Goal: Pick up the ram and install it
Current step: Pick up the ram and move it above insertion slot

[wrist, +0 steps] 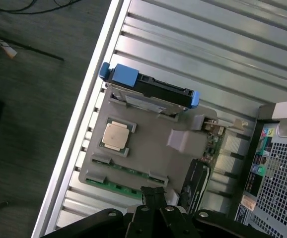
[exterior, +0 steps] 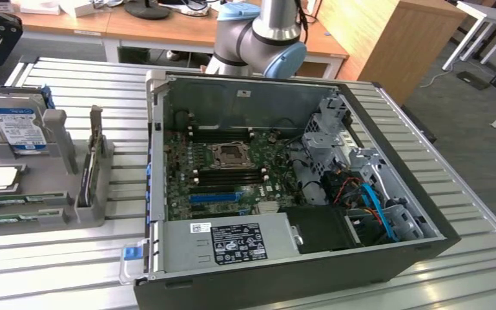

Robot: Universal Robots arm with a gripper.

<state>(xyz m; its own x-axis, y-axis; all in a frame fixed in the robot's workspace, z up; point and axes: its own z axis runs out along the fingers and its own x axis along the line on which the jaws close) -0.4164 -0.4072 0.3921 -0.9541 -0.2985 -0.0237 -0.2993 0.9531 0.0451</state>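
Two slim green ram strips (wrist: 127,170) lie flat in slots along one edge of a grey holder tray (wrist: 148,148). In the exterior view the ram (exterior: 13,202) sits at the tray's near end, at the exterior view's left. My gripper (wrist: 153,190) hangs high over the tray, well above the ram end. Its two dark fingers are pressed together with nothing between them. The arm (exterior: 257,35) stands behind the open computer case (exterior: 403,194). The motherboard (exterior: 230,174) inside has dark memory slots on both sides of the processor socket (exterior: 230,155).
The tray also carries a silver hard drive with a blue label (exterior: 20,126), a square processor chip (wrist: 115,135) and an upright card (exterior: 93,161). A blue expansion slot (exterior: 214,196) and the power supply (exterior: 230,242) are in the case. Everything rests on a slatted metal table (exterior: 472,213).
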